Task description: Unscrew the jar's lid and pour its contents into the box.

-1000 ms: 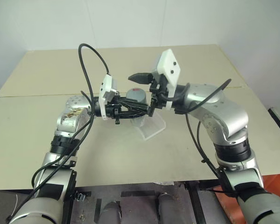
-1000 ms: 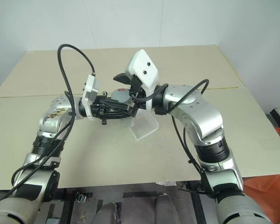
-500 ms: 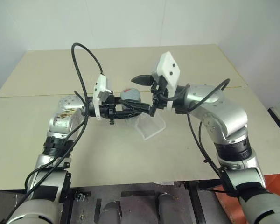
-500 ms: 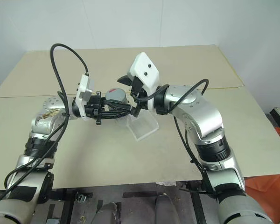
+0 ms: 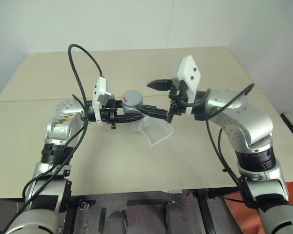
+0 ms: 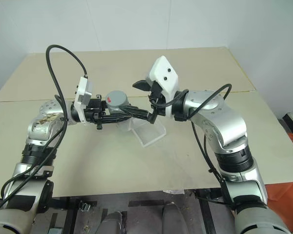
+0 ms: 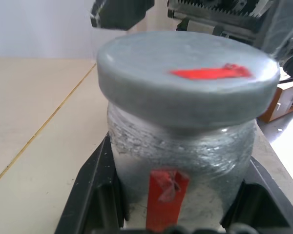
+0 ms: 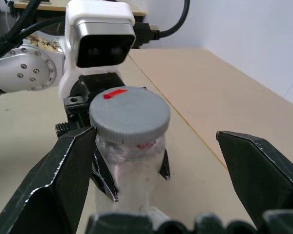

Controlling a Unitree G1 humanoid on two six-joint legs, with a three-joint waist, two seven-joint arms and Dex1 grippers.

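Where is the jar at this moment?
The jar is held upright in the left gripper above the table, just left of the box, lid on.

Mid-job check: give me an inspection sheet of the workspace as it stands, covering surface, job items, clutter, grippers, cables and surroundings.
Surface: beige table, a seam line across it.
Jar: held upright above the table, red label stripe facing the left wrist camera.
Lid: on the jar, red mark on top.
Contents: cannot tell.
Box: clear tray on the table, just below the jar.
Clutter: nothing seen.
Left gripper: shut on the jar's body.
Right gripper: open, fingers either side of the lid, apart from it.
Cables: black cable looping above the left arm, another along the right forearm.
Surroundings: white walls behind.
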